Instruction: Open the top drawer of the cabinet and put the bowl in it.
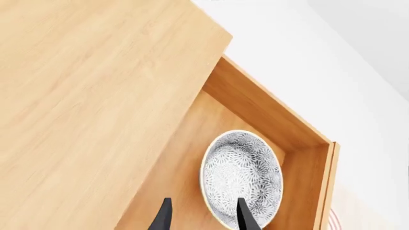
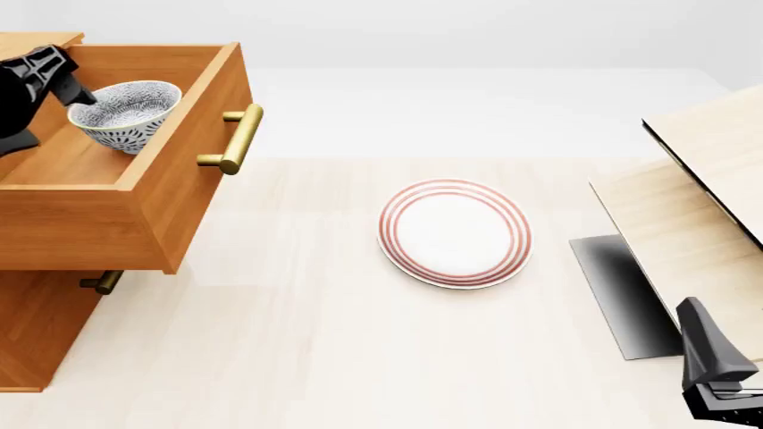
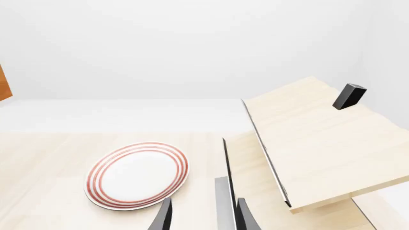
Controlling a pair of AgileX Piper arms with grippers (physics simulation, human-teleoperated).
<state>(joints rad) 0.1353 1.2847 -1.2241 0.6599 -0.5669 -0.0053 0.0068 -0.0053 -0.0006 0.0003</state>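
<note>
Bowl (image 2: 124, 113): one small round deep bowl, white with a dense blue-grey speckled pattern, inside the top drawer; in the front view it is raised off the drawer floor and slightly tilted.
Top drawer (image 2: 179, 192): uppermost drawer of the cabinet, pulled well out; a deep orange-brown box holding the bowl and nothing else that shows.
Cabinet (image 2: 36, 335): orange-brown wood at the left edge of the front view; its flat top fills much of the left wrist view.
Brass bar handles: two visible in the front view, one on the top drawer front (image 2: 238, 138) and one (image 2: 103, 282) on a lower drawer beneath it, partly hidden.
Left gripper (image 1: 206, 215): over the open drawer; one finger (image 1: 246, 215) lies inside the bowl's rim and the other outside it, and the jaws stand wide open astride the rim.
Plate (image 2: 455, 232): one flat white plate with red rings, lying on the table (image 2: 298, 340) well apart from the cabinet, with nothing on it.
Right gripper (image 3: 203, 215): low at the right of the front view, near the pale wood panels (image 2: 703, 206); jaws apart with nothing between them.
Pale wood panels: tilted light-wood boards at the right; a small dark block (image 3: 349, 96) sits on the upper one in the right wrist view.
</note>
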